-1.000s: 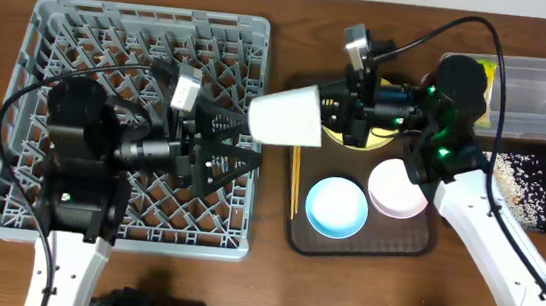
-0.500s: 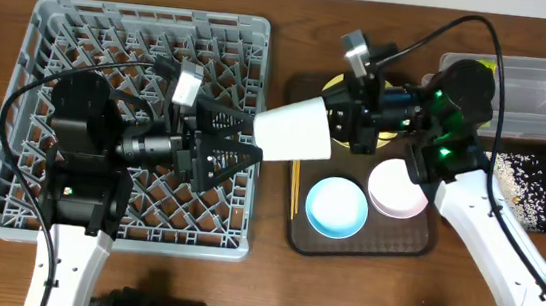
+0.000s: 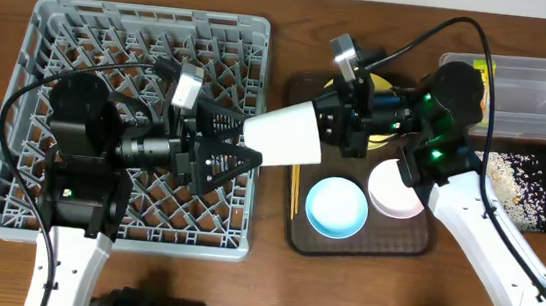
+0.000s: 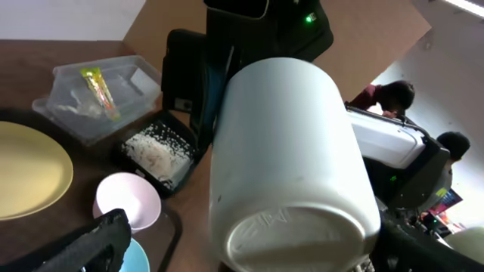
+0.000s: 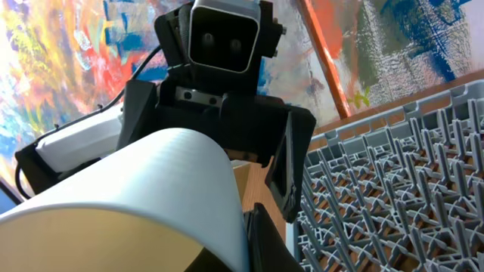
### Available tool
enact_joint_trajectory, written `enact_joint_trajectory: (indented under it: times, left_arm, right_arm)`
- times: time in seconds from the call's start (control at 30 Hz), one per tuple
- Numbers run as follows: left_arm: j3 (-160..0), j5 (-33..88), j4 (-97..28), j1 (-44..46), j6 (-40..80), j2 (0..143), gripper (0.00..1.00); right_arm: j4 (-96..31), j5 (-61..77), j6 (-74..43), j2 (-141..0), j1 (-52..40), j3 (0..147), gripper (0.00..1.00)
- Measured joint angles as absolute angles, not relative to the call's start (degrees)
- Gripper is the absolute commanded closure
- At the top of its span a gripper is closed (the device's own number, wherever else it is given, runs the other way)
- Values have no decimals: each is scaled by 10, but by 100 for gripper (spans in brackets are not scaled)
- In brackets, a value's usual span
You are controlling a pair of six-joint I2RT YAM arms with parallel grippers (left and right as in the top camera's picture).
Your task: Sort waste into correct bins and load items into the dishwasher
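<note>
**Left arm** (image 3: 82,155): black cylindrical motor housings on a white lower link (image 3: 66,264), with a thin black cable (image 3: 19,98) looped alongside. Its wrist camera (image 5: 223,38) is a dark box with two round lenses. The left gripper (image 3: 251,141) has black triangular finger frames.

**Right arm** (image 3: 491,239): a curved white link, black joints with green indicator lights (image 3: 438,154), an arching black cable (image 3: 472,19) and a black right gripper (image 3: 331,128).

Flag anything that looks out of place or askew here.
The white cup hangs sideways in mid-air, gripped at its rim by the right end effector, its base facing the open left end effector. Nothing else stands out.
</note>
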State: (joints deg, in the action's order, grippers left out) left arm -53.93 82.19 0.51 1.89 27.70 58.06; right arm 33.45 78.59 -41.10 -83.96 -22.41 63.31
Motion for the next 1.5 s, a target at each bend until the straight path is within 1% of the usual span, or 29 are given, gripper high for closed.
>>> enact_joint_trajectory:
  times: [0.3, 0.5, 0.77, 0.83, 1.03, 1.3, 1.37, 1.5]
  left_arm:
    - [-539, 821, 74, 31, 335, 581, 2]
    - [-539, 821, 75, 35, 350, 581, 4]
    - [-539, 821, 76, 35, 357, 581, 4]
    - [-539, 821, 76, 35, 358, 581, 7]
    - [-539, 823, 76, 35, 360, 581, 8]
    - [-539, 823, 76, 36, 362, 581, 19]
    - [-539, 823, 75, 35, 362, 582, 24]
    - [-539, 821, 76, 34, 360, 582, 37]
  right_arm:
    - [276, 770, -362, -840, -257, 633, 99]
    - [279, 752, -349, -840, -258, 633, 99]
    - [325, 728, -342, -840, -269, 633, 99]
    - [325, 723, -342, -840, -270, 633, 99]
    - [326, 710, -342, -840, -287, 633, 99]
    - [326, 700, -340, -846, -291, 633, 99]
    - [328, 700, -341, -847, -291, 633, 99]
    - [331, 697, -341, -847, -290, 633, 99]
